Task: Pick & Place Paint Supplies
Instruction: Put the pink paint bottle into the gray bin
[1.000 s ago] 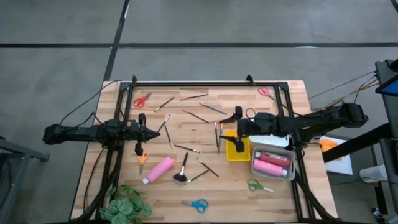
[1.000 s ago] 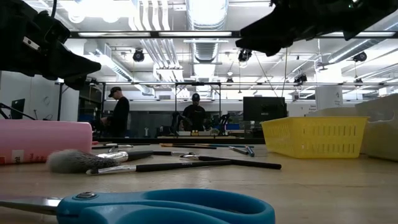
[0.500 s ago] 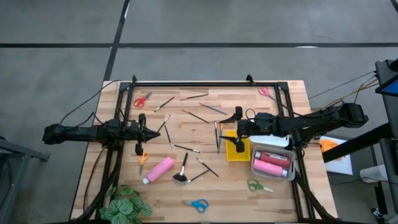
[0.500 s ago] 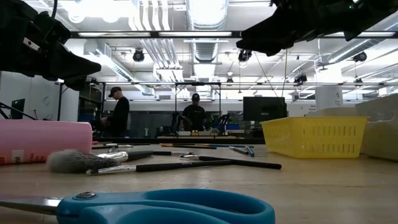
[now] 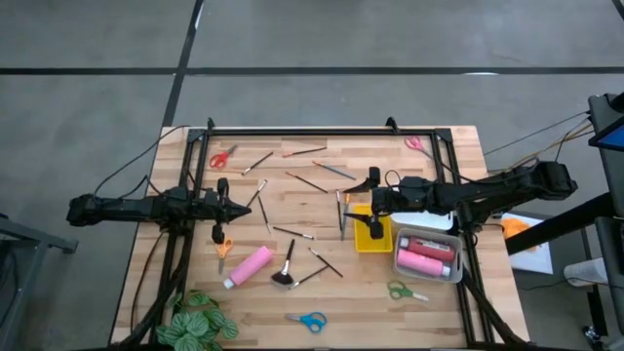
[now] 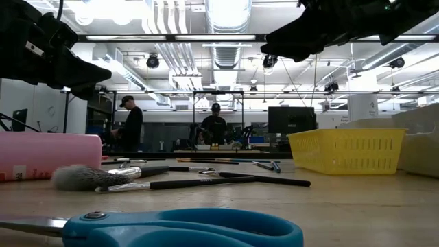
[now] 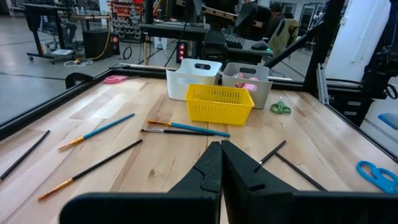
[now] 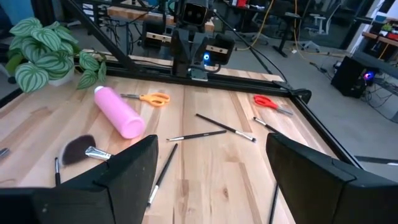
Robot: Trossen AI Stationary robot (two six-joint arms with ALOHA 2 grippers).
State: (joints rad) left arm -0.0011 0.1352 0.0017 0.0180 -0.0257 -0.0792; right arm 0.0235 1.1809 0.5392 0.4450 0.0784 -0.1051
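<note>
The paint supplies lie scattered over the wooden table (image 5: 322, 283): thin brushes (image 5: 292, 232) spread across the middle, a fluffy black brush (image 5: 285, 269) beside a pink white-capped paint bottle (image 5: 248, 266) toward the near left, and scissors around the margins, among them orange scissors (image 5: 222, 248), red scissors (image 5: 222, 157), green scissors (image 5: 405, 291) and blue scissors (image 5: 309, 319). One red bottle and one more pink bottle already lie in the grey bin (image 5: 450, 273), with the yellow basket (image 5: 359, 241) just beside it. The thin brushes look light and stiff but lie flat on the wood, so I judge a pinch across the handle near mid-length is needed, and they may roll or slip. The bottle is smooth and round and is best taken across its body; the fluffy brush by its handle, not its soft head. The right gripper (image 5: 369, 206) hangs over the yellow basket with its fingers spread wide and nothing between them. The left gripper (image 5: 221, 209) waits at the left, pinched closed and empty, just above the orange scissors. A black frame rail (image 5: 322, 132) edges the table, and a leafy plant (image 5: 200, 322) sits at the near left corner; the middle of the table offers the most open room.
</note>
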